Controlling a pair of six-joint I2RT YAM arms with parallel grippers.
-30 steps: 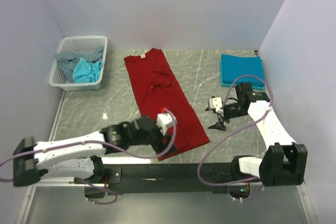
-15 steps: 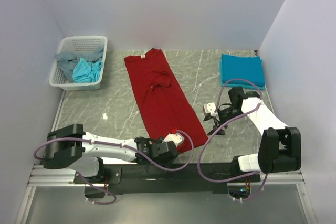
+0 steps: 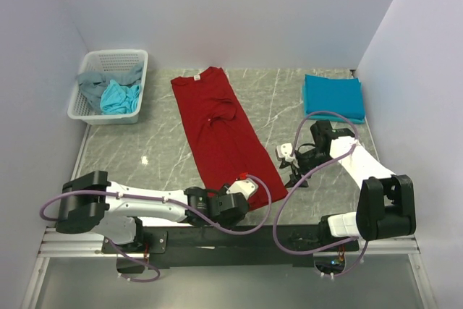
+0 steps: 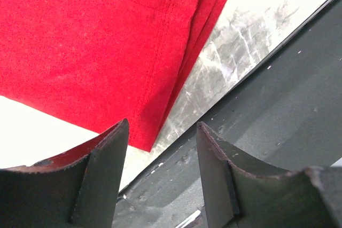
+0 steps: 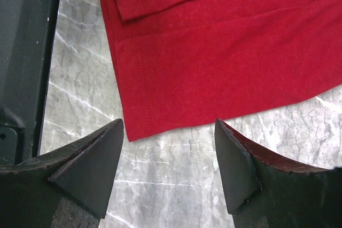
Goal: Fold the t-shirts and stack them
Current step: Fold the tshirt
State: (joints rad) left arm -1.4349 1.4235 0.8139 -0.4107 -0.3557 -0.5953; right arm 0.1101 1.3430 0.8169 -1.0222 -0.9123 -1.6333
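A dark red t-shirt (image 3: 221, 132), folded into a long strip, lies slantwise across the table with its collar at the far end. My left gripper (image 3: 239, 197) hovers open over the hem's near left corner (image 4: 144, 143), with nothing between its fingers (image 4: 107, 169). My right gripper (image 3: 293, 171) stands open just off the hem's right corner (image 5: 128, 136), and bare marble shows between its fingertips (image 5: 96, 164). A folded teal-blue t-shirt (image 3: 333, 95) rests at the far right. Crumpled grey (image 3: 90, 83) and light turquoise (image 3: 119, 98) t-shirts fill the basket.
The white mesh basket (image 3: 137, 56) stands at the far left by the wall. A black mounting rail (image 3: 239, 236) runs along the table's near edge, right under the left gripper (image 4: 162, 126). Walls close in on the left, back and right.
The left arm has swung down to the near edge at the hem's left corner, its jaws narrower than before. The right gripper has moved down beside the hem's right corner.
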